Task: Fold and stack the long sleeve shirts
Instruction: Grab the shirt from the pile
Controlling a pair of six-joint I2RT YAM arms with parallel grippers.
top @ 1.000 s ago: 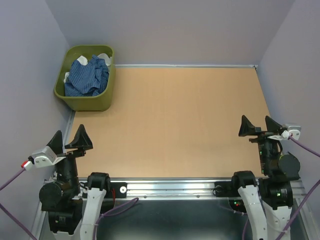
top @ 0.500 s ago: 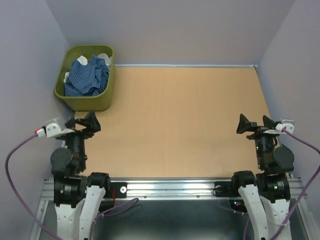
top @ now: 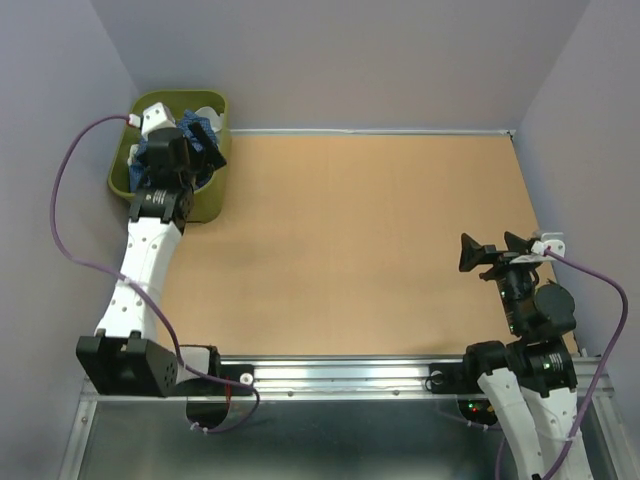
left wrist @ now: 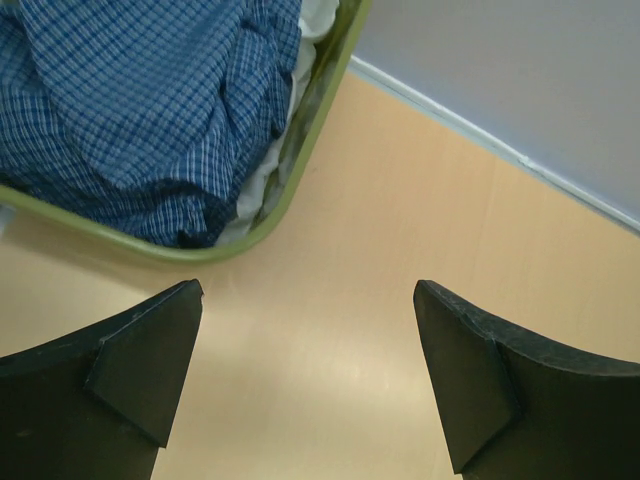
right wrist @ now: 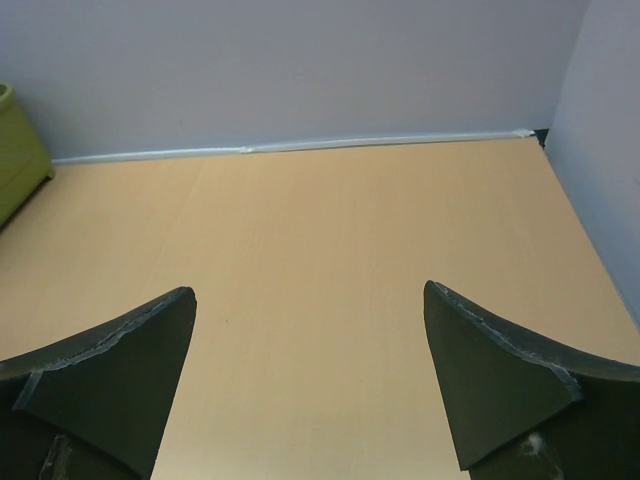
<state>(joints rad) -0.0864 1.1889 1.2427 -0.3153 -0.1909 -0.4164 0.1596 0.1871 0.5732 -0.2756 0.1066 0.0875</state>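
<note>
Left fingers [left wrist: 135, 375] spread wide near the blue checked shirt [left wrist: 130, 100] in its tub [left wrist: 318, 120] (gripping nothing); right fingers [right wrist: 105, 375] wide, empty.

A: Where are the shirts lying?
B: The dark blue checked shirt [left wrist: 150, 100] is lying crumpled in the olive-green tub [left wrist: 300, 180]; the white garment [left wrist: 265, 180] is peeking out beneath it, bunched against the tub's wall.

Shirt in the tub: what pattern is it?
The shirt is fine-checked dark blue, clearest in the left wrist view.

Tub [top: 208, 200] walls rnd shirts [left wrist: 140, 100]; top open
</note>
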